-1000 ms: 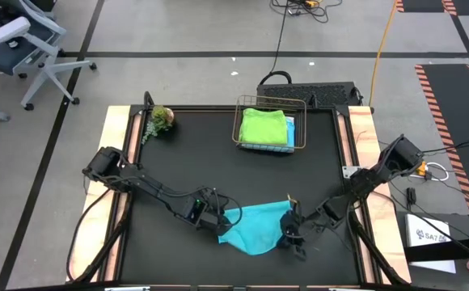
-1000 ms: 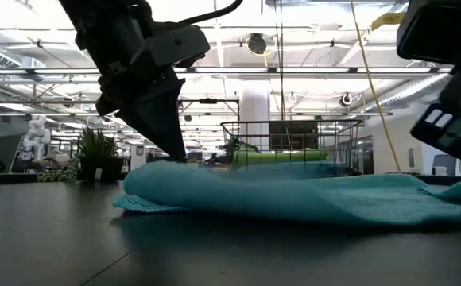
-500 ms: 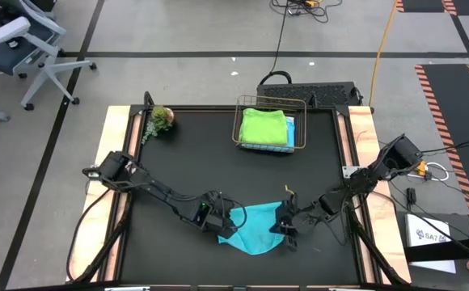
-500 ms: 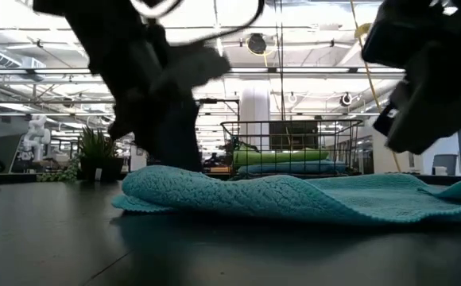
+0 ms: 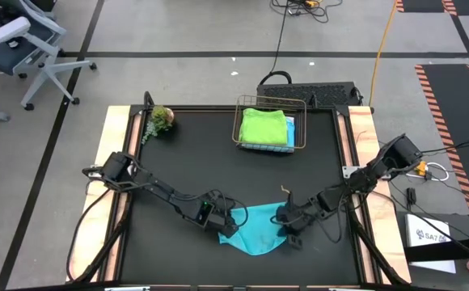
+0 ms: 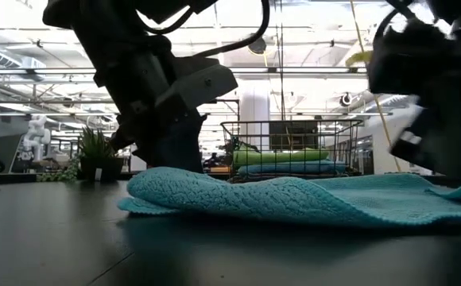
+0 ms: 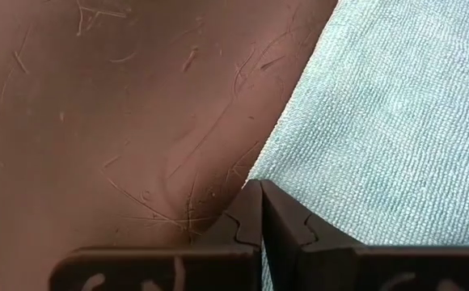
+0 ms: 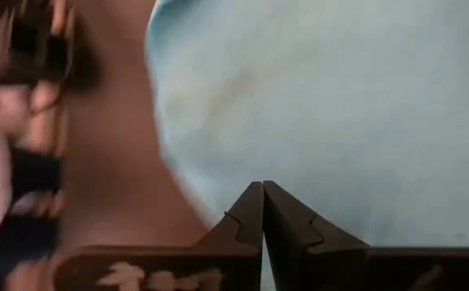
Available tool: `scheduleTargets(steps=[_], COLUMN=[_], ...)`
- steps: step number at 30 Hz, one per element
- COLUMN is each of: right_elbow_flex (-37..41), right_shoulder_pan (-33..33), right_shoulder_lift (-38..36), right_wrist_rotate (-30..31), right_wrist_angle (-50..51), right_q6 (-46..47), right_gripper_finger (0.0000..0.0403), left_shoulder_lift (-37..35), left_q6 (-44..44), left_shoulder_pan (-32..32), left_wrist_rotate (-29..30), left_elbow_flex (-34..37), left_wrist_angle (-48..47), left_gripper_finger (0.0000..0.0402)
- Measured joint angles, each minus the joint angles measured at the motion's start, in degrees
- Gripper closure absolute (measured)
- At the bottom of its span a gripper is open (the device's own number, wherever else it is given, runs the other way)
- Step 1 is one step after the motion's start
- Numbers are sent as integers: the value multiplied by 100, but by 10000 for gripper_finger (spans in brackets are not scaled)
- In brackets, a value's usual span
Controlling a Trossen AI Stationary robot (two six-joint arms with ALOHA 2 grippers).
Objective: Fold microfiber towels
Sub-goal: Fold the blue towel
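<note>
From above, the teal towel lies bunched near the front edge of the black tabletop, the left claw at its left edge and the right claw at its right. A wire basket at the back holds a lime green towel (a sliver of blue cloth shows beside it), and a small plant sits at the back left.

At table height, the teal towel makes a low rumpled ridge with both arms over it.

The left wrist view shows the left claw closed at the towel's edge; it seems to pinch the hem.

The right wrist view, blurred, shows the right claw closed over teal cloth.
</note>
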State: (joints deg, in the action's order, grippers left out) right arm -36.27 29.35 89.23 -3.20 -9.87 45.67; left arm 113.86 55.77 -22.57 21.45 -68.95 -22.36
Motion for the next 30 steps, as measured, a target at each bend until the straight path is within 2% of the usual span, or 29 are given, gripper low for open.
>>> scheduleTargets(steps=[7, 10, 12, 18, 20, 27, 30], right_elbow_flex=[0, 2, -10, -17, -20, -20, -16], right_shoulder_pan=[172, 246, 220, -83, -153, -188, -150], right_shoulder_lift=[0, -62, -177, -583, -584, -408, -278], right_wrist_rotate=[-1670, -1781, -1442, 868, 1326, 1339, 1039], right_wrist_angle=[336, 310, 168, 347, 424, 1012, 1103], right_q6=[403, 618, 577, -62, -276, -452, -438], right_gripper_finger=[403, 403, 403, 403, 403, 403, 403], left_shoulder_lift=[3, 5, 7, 9, 9, 14, 16], left_q6=[-7, -11, -7, -2, 11, 95, 112], left_shoulder_pan=[11, 11, 11, 11, 12, 11, 11], left_wrist_rotate=[0, 0, -4, -24, -31, -31, -24], left_elbow_flex=[0, 0, 0, 2, 2, 4, 4], left_wrist_angle=[-45, -45, -47, -43, -45, -52, -56], left_gripper_finger=[398, 397, 394, 398, 394, 396, 394])
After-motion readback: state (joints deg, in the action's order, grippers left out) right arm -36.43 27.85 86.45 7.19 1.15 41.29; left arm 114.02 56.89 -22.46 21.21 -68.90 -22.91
